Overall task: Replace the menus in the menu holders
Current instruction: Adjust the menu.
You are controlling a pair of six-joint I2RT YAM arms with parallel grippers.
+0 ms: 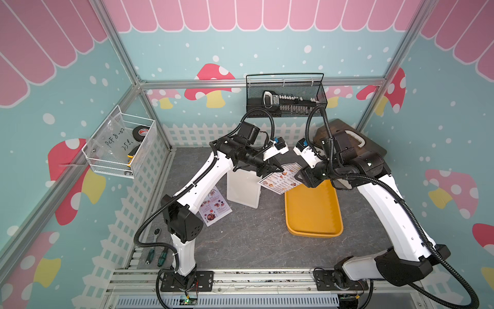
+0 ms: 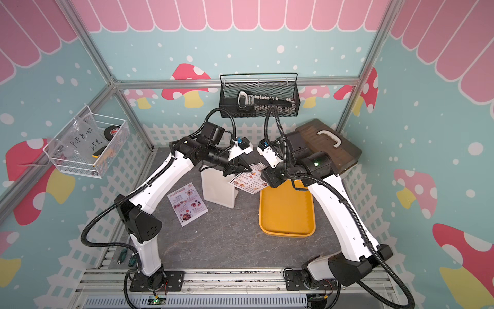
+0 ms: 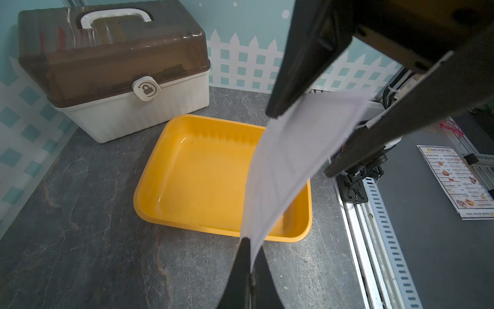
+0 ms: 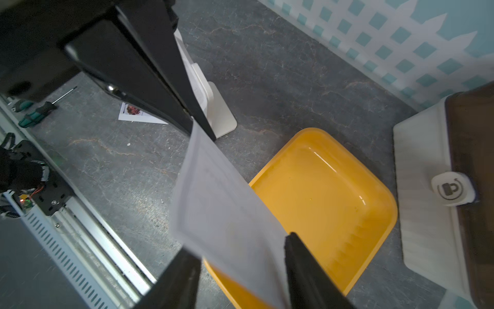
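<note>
I count two white paper menus, one white translucent plastic menu holder [image 1: 243,190], one yellow plastic tray [image 1: 312,211]. Text-column menu [image 1: 280,178] above tray, pinched by left gripper [image 3: 251,256]; right gripper [image 4: 240,256] spread, released. Photo menu [image 2: 187,203] lies flat beside holder

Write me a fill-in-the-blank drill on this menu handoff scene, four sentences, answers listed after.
1. The sheet held in the air between the two arms is the ___ menu.
2. The left end effector is ___ on that sheet's edge.
3. Under the held sheet sits an empty tray coloured ___.
4. The red-headed menu lies flat on the ___, beside the white menu holder.

Missing words: DIM SUM INN; shut; yellow; table
</note>
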